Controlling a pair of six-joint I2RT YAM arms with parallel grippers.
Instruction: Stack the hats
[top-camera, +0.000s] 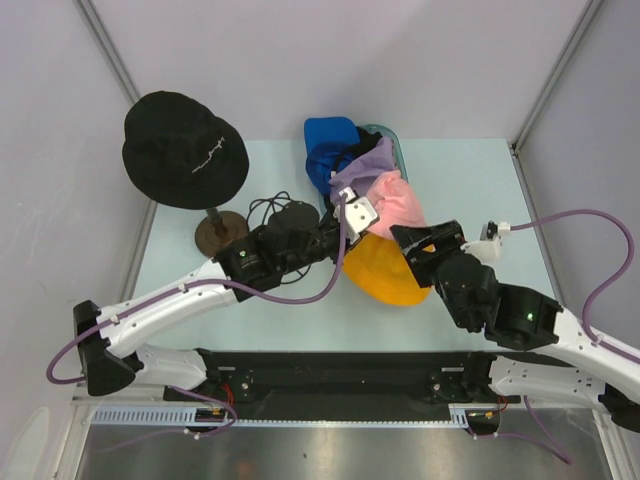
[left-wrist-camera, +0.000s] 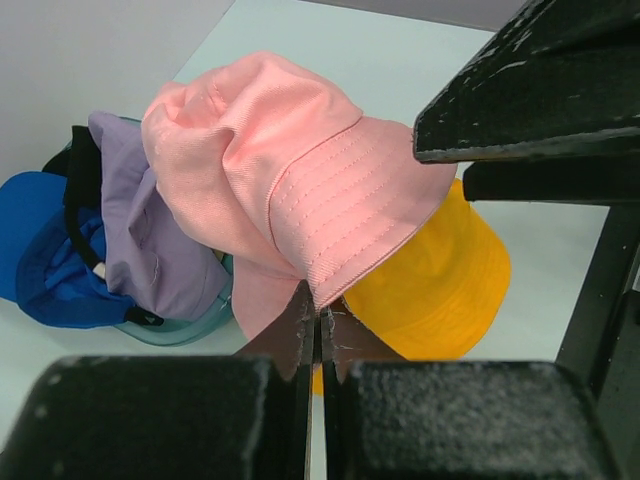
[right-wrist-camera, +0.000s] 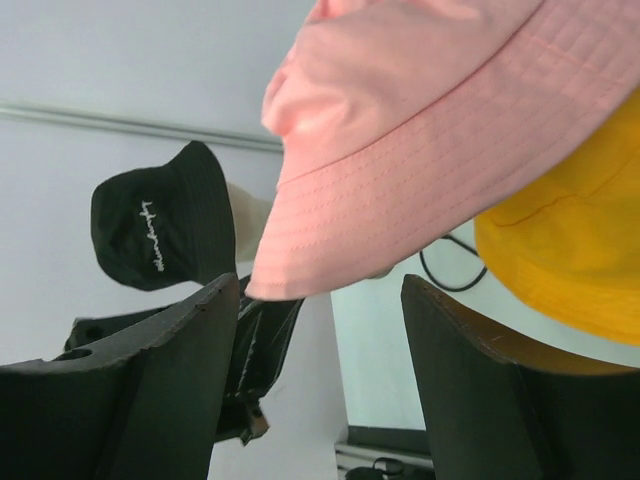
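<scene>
Slippage looks the likeliest trouble: the left gripper (left-wrist-camera: 318, 322) pinches only the brim's very edge of the soft pink fabric bucket hat (left-wrist-camera: 300, 170), which drapes over the orange fabric bucket hat (left-wrist-camera: 440, 290). The right gripper (right-wrist-camera: 320, 295), jaws apart and empty beside that brim, could snag it.

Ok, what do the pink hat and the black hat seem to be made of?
The pink hat looks like matte cotton twill: fine diagonal ribs, parallel stitch rows on the brim. The black hat: soft matte cloth, perhaps cotton too; white lettering seems stitched, weave too small to tell.
</scene>
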